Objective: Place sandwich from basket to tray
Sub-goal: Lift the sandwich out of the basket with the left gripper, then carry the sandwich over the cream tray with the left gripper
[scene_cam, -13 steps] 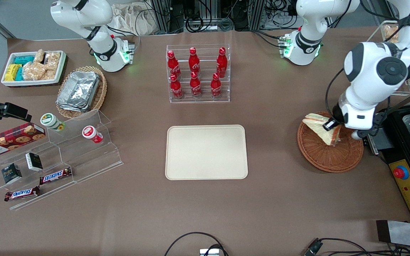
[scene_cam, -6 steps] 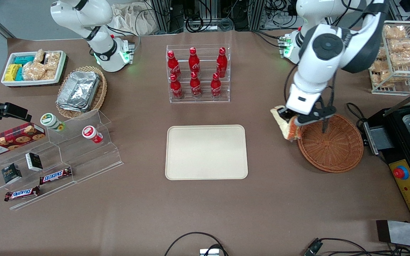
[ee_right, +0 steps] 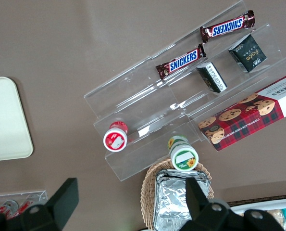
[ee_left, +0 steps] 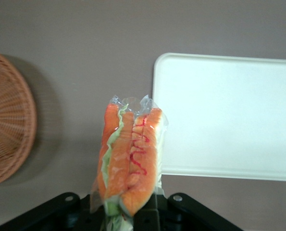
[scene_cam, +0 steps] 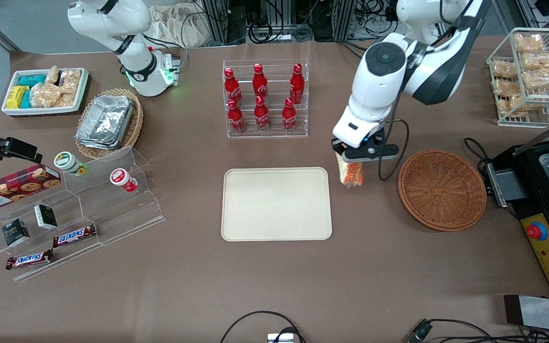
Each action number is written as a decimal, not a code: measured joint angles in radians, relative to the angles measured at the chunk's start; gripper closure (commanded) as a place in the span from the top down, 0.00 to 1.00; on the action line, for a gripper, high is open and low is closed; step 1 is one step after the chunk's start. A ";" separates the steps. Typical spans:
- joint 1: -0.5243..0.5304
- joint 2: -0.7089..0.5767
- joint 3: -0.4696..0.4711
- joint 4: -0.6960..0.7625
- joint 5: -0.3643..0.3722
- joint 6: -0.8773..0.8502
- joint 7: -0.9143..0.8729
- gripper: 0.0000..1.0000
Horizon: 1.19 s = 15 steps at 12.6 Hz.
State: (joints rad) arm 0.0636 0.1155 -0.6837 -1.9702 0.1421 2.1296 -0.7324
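I had the end effector clamped on the sandwich, hanging above the table btwn the tray & the basket, just beside the tray's edge.

The black-fingered gripper of the white arm carries the sandwich, orange-red and green in clear wrap, between the cream-beige tray and the reddish-brown woven basket above the brown table.
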 measured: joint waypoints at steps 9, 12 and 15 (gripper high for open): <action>-0.139 0.412 -0.012 0.170 0.326 0.104 -0.158 0.10; -0.140 0.494 -0.012 0.175 0.386 0.140 -0.160 0.11; -0.147 0.537 -0.012 0.177 0.421 0.162 -0.160 0.11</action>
State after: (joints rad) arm -0.0829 0.6522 -0.6957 -1.7928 0.5627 2.2915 -0.8924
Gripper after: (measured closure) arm 0.841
